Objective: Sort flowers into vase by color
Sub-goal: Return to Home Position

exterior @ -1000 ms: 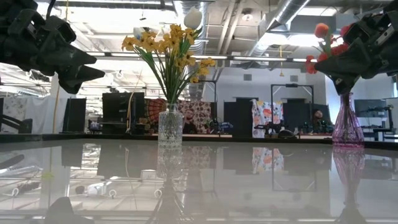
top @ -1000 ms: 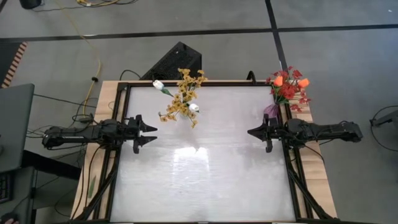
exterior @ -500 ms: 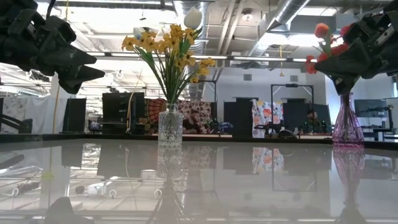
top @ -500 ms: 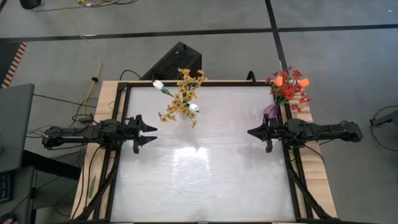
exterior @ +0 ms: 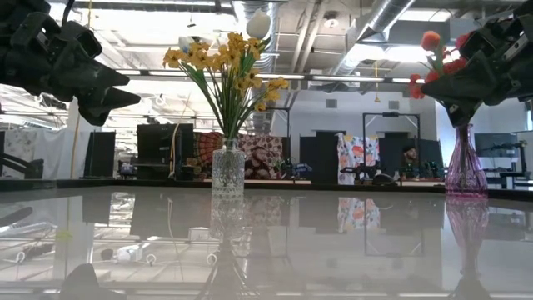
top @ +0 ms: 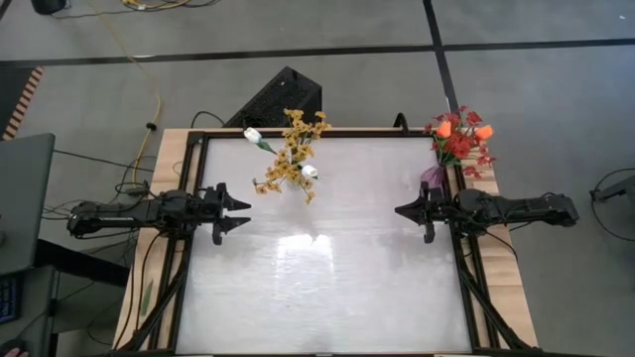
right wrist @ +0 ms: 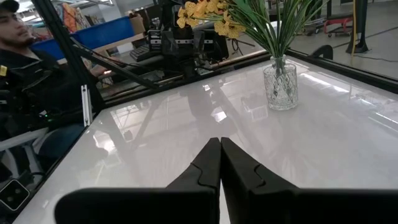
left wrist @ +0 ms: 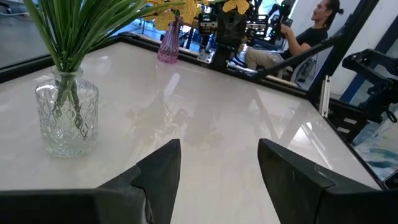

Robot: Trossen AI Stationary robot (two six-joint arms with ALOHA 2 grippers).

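A clear glass vase [exterior: 227,169] near the table's far left holds yellow sprays [top: 293,149] and white tulip buds [top: 252,135], stems standing in it; the same vase [left wrist: 65,118] shows in the left wrist view. A purple vase [exterior: 466,167] at the far right corner holds red clusters and orange tulip buds [top: 458,134]. My left gripper [top: 238,211] hovers open at the left edge, above the table. My right gripper [top: 400,210] hovers shut at the right edge. Neither holds anything.
The glossy white tabletop [top: 327,268] spreads between the two grippers. A black frame [top: 198,149] runs along the table's edges. A seated person [left wrist: 311,37] shows beyond the table in the wrist views.
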